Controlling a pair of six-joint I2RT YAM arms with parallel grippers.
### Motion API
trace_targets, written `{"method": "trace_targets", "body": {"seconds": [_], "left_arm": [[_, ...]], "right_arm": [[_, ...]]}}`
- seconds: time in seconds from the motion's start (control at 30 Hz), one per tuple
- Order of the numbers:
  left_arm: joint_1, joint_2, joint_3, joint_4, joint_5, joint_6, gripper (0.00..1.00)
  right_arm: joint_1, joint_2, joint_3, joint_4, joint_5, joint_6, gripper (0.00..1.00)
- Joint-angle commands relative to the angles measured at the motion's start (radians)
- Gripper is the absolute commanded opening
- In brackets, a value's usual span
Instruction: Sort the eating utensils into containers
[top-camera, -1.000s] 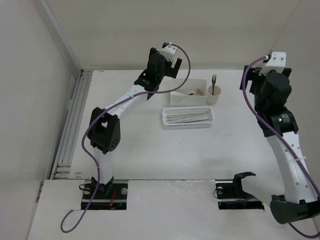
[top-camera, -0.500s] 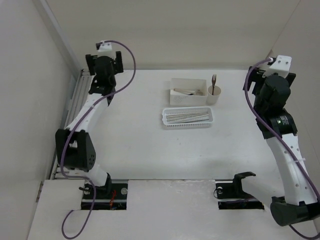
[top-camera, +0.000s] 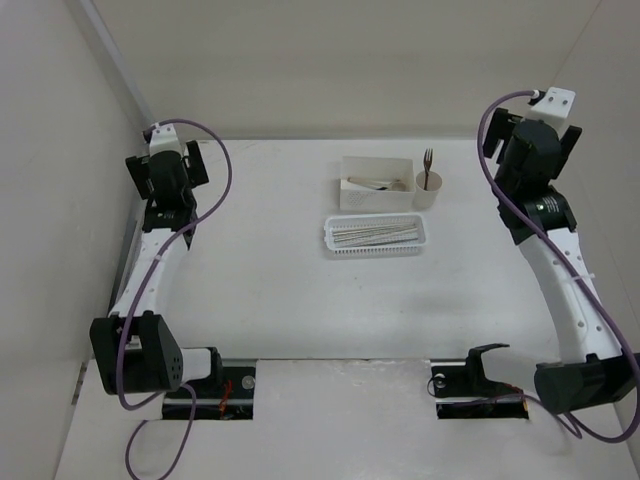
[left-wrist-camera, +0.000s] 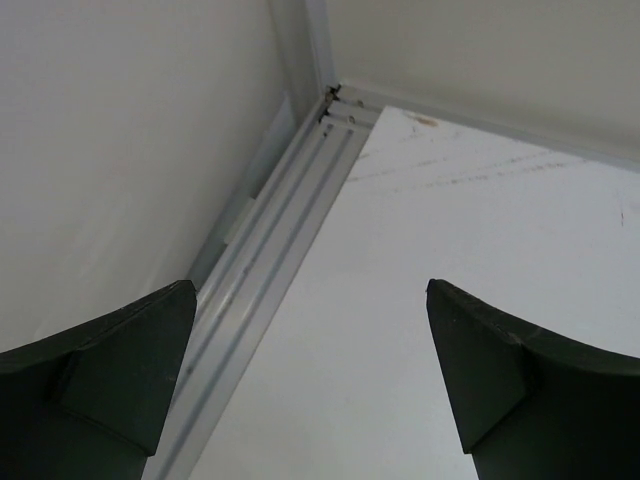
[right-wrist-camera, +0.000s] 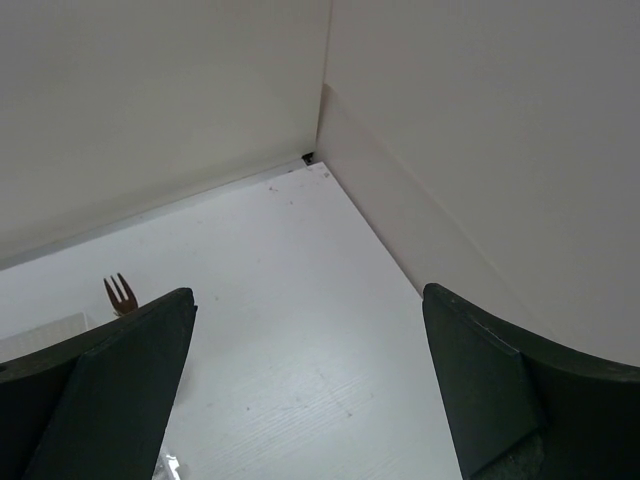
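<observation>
- The left gripper (left-wrist-camera: 310, 288) is spread wide. Its two dark fingers (left-wrist-camera: 130, 370) sit at the lower corners of the left wrist view, with nothing between them and nothing touching them.
- Under that gap lie the bare white table (top-camera: 280, 290) and a grooved aluminium rail (left-wrist-camera: 290, 240) that runs along the left wall to the far corner.
- The left arm (top-camera: 150, 270) reaches from its base up the table's left edge. Its wrist is raised close to the left wall, well apart from the containers.
- The right gripper (right-wrist-camera: 308, 291) is also wide open and empty, over bare table near the far right corner.
- The right arm (top-camera: 565, 285) climbs from its base at the near right. Its wrist is held high beside the right wall, to the right of the containers.
- A small dark fork (top-camera: 428, 160) stands upright, tines up, in a small cream round cup (top-camera: 428, 198). The tines also show at the left edge of the right wrist view.
- Just left of the cup is a deep white rectangular box (top-camera: 377, 203) with slim silvery spoons (top-camera: 372, 182) lying inside.
- Nearer the arms, a low white perforated tray (top-camera: 376, 254) holds long thin chopsticks (top-camera: 376, 234) lying lengthwise.
</observation>
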Motion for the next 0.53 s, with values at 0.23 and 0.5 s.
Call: {"method": "trace_targets", "body": {"seconds": [0.23,0.5], "left_arm": [[0.002,-0.003,0.016,-0.040,0.117,-0.003,1.00],[0.002,-0.003,-0.008,-0.031,0.165,-0.039,1.00]], "right_arm": [[-0.007,-0.104,-0.024,0.086,0.001,-0.056,1.00],[-0.007,-0.196,-0.048,0.077,-0.002,-0.069,1.00]]}}
